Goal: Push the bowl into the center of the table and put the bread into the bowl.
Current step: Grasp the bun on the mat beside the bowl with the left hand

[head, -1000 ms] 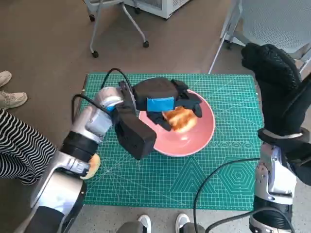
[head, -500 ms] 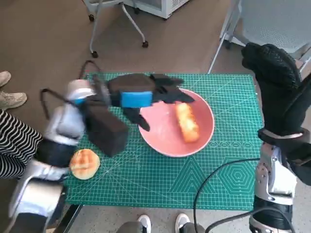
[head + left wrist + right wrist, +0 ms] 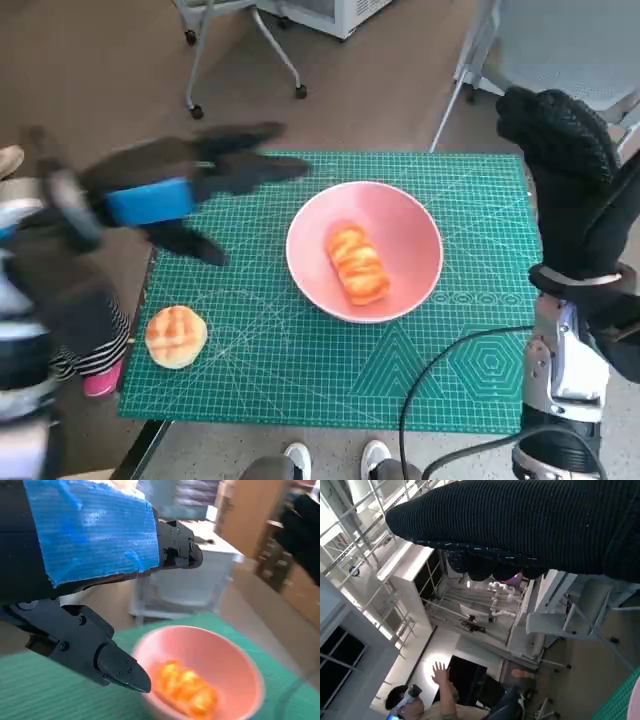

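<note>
Green gridded bench mat (image 3: 300, 370): golden bread loaf (image 3: 356, 263) now in pink round bowl (image 3: 420, 240); we've pulled left hand (image 3: 165, 190) away, fingers spread, empty. Right hand (image 3: 555, 130) raised; grip unclear. Task looks complete.

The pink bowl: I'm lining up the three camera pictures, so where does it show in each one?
Head view: the pink bowl sits right of center on the green mat, holding an oblong bread.
Left wrist view: the bowl fills the lower middle, rim at, beyond the left hand.
Right wrist view: only a pink sliver at the lower right corner, possibly its rim.
Shared landmark: the green mat.
</note>
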